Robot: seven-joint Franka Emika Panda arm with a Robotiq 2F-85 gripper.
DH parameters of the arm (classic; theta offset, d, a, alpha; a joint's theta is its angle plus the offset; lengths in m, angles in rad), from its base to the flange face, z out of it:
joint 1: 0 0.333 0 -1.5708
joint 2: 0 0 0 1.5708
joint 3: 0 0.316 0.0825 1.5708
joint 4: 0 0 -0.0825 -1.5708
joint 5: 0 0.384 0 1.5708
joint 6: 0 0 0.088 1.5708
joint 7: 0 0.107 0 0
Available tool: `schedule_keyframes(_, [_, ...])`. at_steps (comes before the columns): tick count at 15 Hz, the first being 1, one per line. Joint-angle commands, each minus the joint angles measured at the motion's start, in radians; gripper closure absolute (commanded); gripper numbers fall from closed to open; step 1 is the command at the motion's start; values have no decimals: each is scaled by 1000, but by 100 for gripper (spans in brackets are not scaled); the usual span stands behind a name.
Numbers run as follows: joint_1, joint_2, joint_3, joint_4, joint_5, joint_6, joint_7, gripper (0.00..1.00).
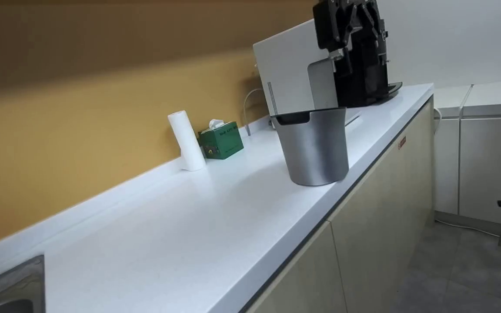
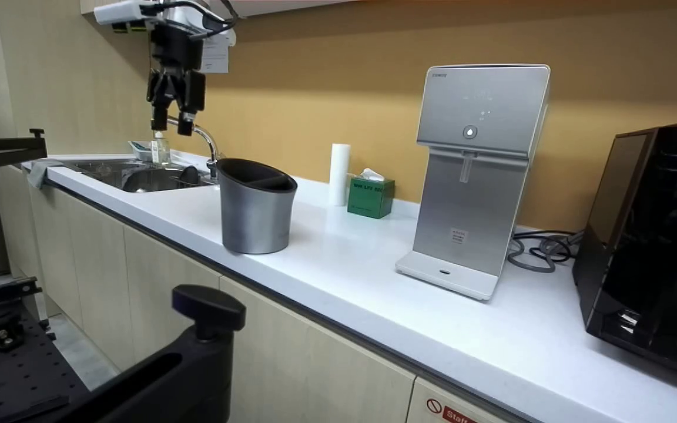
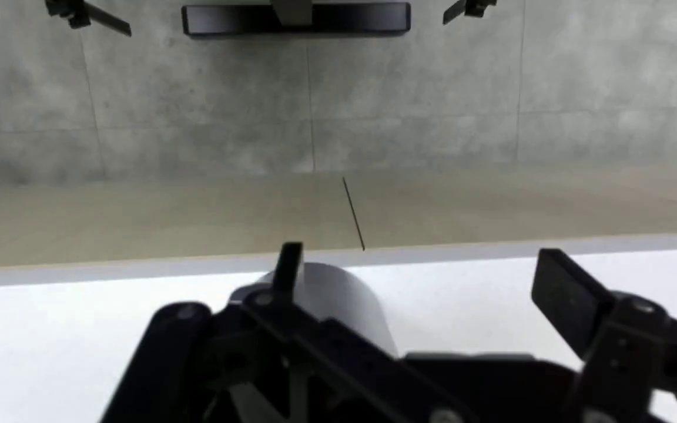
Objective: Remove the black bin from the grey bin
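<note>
on a white counter (image 2: 356, 270), a silver water dispenser (image 2: 473, 211) is stood. near the front edge, the grey bin (image 2: 256, 220) is set upright, with the black bin (image 2: 245, 169) nested inside it. the gripper (image 2: 172, 126) is held higher, apart from both, its fingers (image 3: 570, 302) spread wide.

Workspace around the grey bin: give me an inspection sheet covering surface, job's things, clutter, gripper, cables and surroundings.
Surface: white countertop, straight front edge.
Job's things: grey bin upright near the front edge; black bin nested inside it.
Clutter: paper roll, green tissue box, water dispenser and black appliance.
Gripper: open, raised, holding nothing, apart from both bins.
Cables: looped on the countertop between dispenser and black appliance.
Surroundings: sink, yellow wall, pale cabinets.
</note>
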Motion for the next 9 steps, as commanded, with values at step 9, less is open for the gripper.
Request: schedule_keyframes(9, [-163,100,83,75,-312,249,309,0])
